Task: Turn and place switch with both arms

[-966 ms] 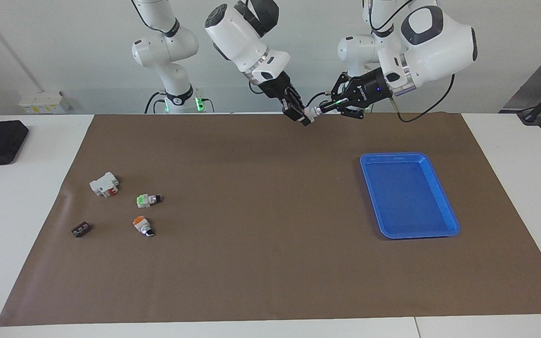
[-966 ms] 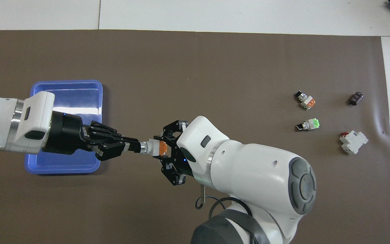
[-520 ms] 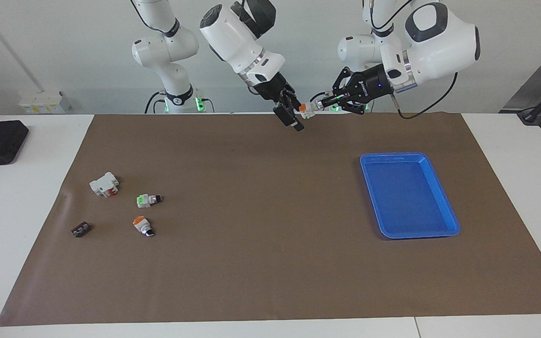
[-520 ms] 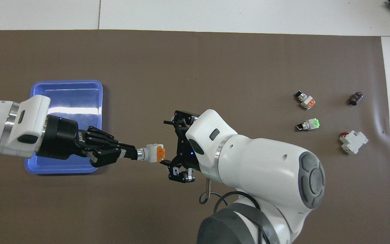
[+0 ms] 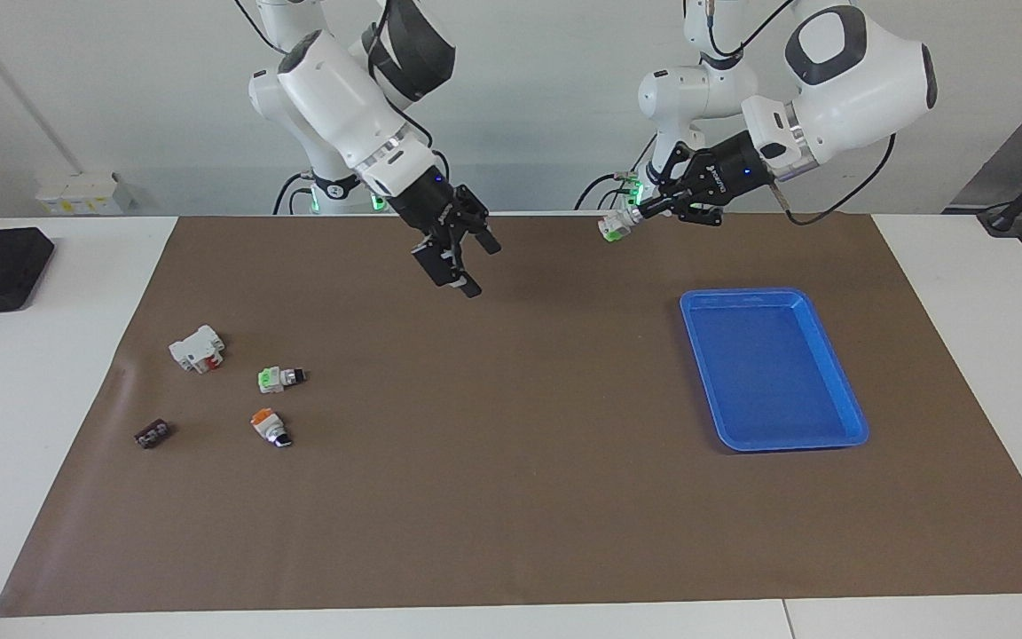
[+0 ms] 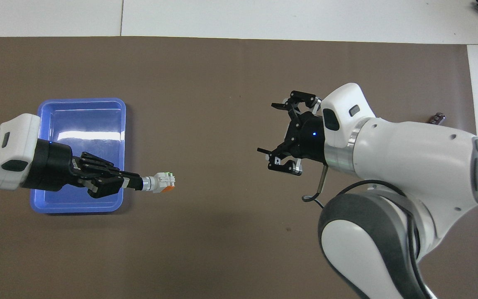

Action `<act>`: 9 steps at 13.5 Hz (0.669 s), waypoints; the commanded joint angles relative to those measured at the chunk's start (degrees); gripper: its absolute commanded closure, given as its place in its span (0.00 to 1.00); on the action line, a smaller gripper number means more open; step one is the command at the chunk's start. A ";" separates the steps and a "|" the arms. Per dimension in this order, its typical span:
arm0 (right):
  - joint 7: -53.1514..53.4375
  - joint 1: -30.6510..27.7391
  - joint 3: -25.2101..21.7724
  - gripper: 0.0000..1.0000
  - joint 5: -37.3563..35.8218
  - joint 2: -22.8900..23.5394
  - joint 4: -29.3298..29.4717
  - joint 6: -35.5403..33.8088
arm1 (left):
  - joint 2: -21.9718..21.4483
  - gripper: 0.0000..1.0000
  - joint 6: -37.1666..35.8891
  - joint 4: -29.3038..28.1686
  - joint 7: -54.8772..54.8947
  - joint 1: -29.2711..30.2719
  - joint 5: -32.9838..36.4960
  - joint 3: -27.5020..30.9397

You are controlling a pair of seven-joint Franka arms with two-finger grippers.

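Facing view: right hand [image 5: 456, 259] has let go and swung away, jaws wide and empty, over the brown mat [image 5: 511, 497]. Left hand [image 5: 644, 209] alone now holds the switch [image 5: 615, 226], clamped by its knob end; handover done, placing is left. Blue tray [image 5: 839, 439] lies below and off to one side of the left hand, nothing between.

Overhead view: left hand [image 6: 133, 183] over the tray's [image 6: 79, 101] edge, switch [image 6: 163, 182] sticking out past it. Capacitor-like part [image 6: 436, 119] peeks out beside the right arm.
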 commanded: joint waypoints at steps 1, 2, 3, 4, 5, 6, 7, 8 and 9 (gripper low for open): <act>2.76 -4.73 0.59 0.00 0.41 -1.15 -0.01 -1.26 | -1.11 1.00 1.68 -0.56 -1.55 1.77 5.79 -0.11; 5.21 -6.23 0.68 0.00 0.41 -1.07 -0.01 -1.08 | -1.11 1.00 2.65 -0.64 -2.33 2.74 8.34 -0.19; 8.62 -7.03 0.50 0.00 0.23 -1.07 -0.01 -0.73 | -0.94 1.00 2.49 -0.56 -2.51 3.71 11.32 -0.11; 13.01 -7.90 0.33 0.00 -0.64 -0.98 0.16 -0.64 | -0.94 1.00 2.22 -0.56 -2.78 5.28 14.48 -0.11; 18.19 -9.13 0.32 0.00 -2.82 -0.89 0.25 -0.47 | -1.03 1.00 2.05 -0.56 -2.78 6.86 18.17 -0.19; 24.50 -10.36 0.41 0.00 -5.54 -0.54 0.34 -0.46 | -0.94 1.00 2.39 -0.47 -2.69 7.92 21.60 -0.20; 30.66 -11.24 0.33 0.00 -7.92 -0.54 0.43 -0.81 | -0.94 1.00 2.75 -0.56 -2.78 8.54 24.24 -0.11; 37.16 -12.04 0.32 0.00 -10.64 -0.45 0.60 -1.25 | -0.94 1.00 3.44 -0.64 -3.30 8.98 28.10 -0.19; 43.57 -13.00 0.50 0.00 -14.76 -0.10 1.30 -2.39 | -1.11 1.00 4.06 -0.99 -5.31 9.34 31.97 -0.20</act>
